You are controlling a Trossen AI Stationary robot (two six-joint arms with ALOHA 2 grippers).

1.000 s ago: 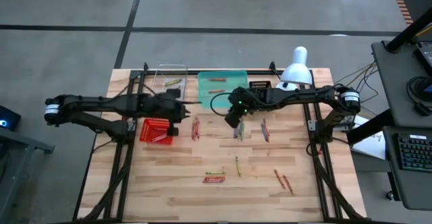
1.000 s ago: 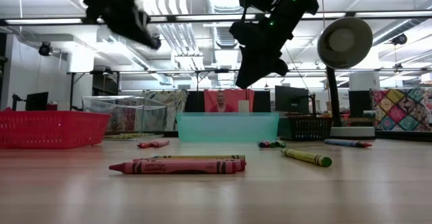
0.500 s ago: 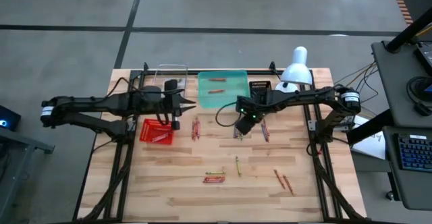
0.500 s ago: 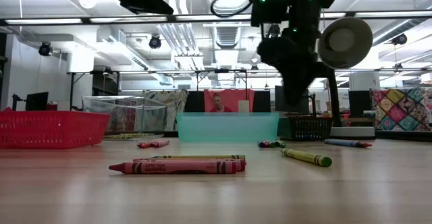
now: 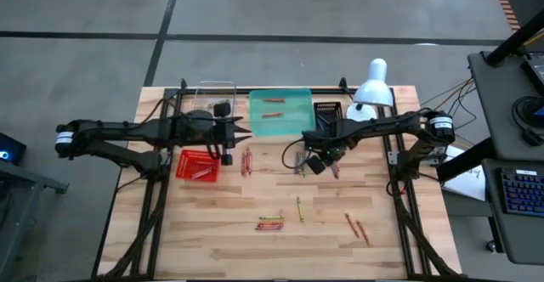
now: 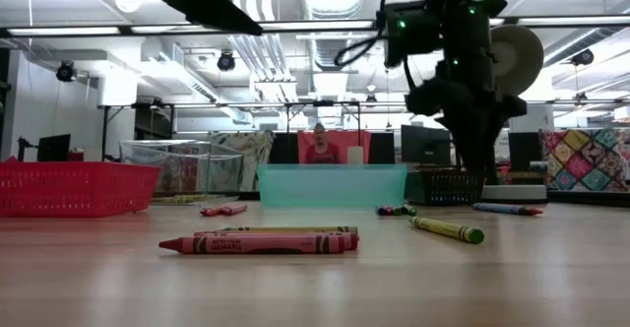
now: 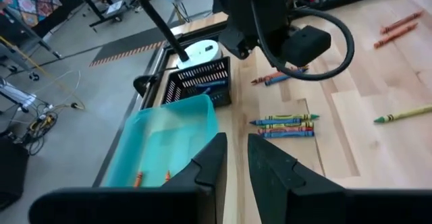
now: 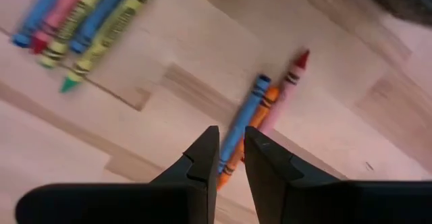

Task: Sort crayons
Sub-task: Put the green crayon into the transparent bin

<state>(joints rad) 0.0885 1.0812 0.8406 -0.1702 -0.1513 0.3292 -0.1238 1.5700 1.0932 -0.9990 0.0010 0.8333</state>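
While the arms hang above the wooden table (image 5: 212, 222), the scene reads so.
Right gripper (image 8: 229, 158): over the table's middle-right, fingers a narrow slit apart, nothing between them, poised above a blue, orange and pink crayon trio (image 8: 260, 119).
Left gripper (image 7: 235, 158): high at the table's 10 o'clock, by the red mesh basket (image 5: 196, 165); fingers nearly together, empty.
Crayons: bundles lie at the table's centre (image 5: 246, 160); a red pair (image 5: 270, 224) and one green crayon (image 5: 299, 208) toward 6 o'clock; two orange-red ones (image 5: 356, 227) toward 4 o'clock.
Teal tray (image 5: 280, 112): at 12 o'clock, holding two orange crayons.
Around: black basket (image 5: 327, 109) and white lamp (image 5: 371, 87) at 1 o'clock; clear bin (image 5: 214, 98) at 11 o'clock.
In the way: nothing lies between the right fingers and the trio.
Room: a person (image 6: 320, 145) shows behind the tray.
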